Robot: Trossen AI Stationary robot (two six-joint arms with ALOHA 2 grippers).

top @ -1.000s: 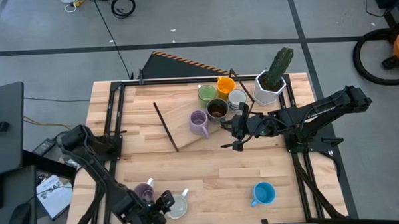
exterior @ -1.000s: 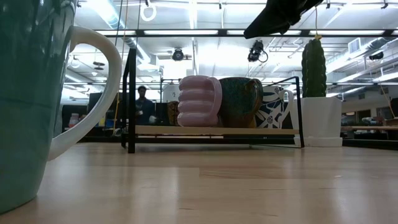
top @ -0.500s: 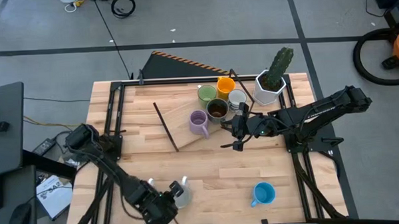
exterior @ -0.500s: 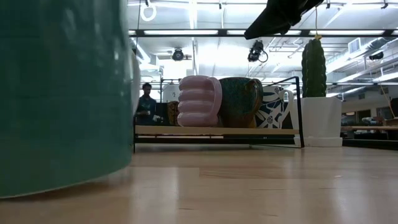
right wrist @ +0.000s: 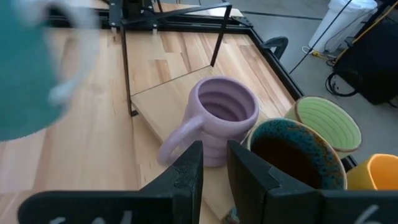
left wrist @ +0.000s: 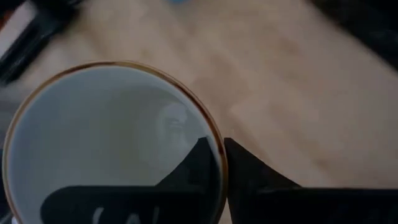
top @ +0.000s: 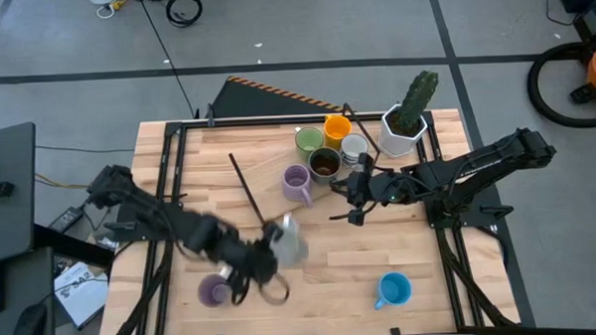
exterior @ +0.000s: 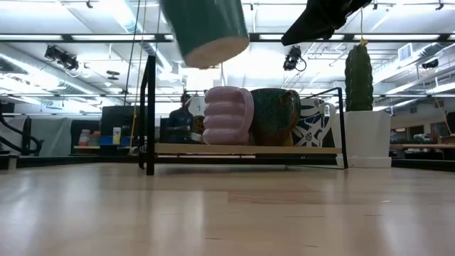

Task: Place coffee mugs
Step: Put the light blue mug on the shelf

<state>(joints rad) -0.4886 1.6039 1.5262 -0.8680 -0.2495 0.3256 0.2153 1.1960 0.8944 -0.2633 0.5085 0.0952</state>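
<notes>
High view: left arm carries a grey-green mug over mid-table.

Nearest, a purple mug (top: 214,290) at left and a blue mug (top: 393,289) at right stand on the table. Just beyond, the left gripper (left wrist: 214,163) is clenched on the rim of the grey-green mug (top: 287,243), one finger inside, one outside, the mug lifted clear of the table. Glazed ceramic looks rigid, weighty, slick and chippable, so a firm rim pinch seems the right hold. Farther on, the right gripper (right wrist: 213,163) waits with fingers close together, empty, before the lilac ribbed mug (right wrist: 216,121), brown mug (top: 324,164), green mug (top: 309,140), orange mug (top: 337,127) and white mug (top: 354,147) on the rack board (top: 269,183).
</notes>
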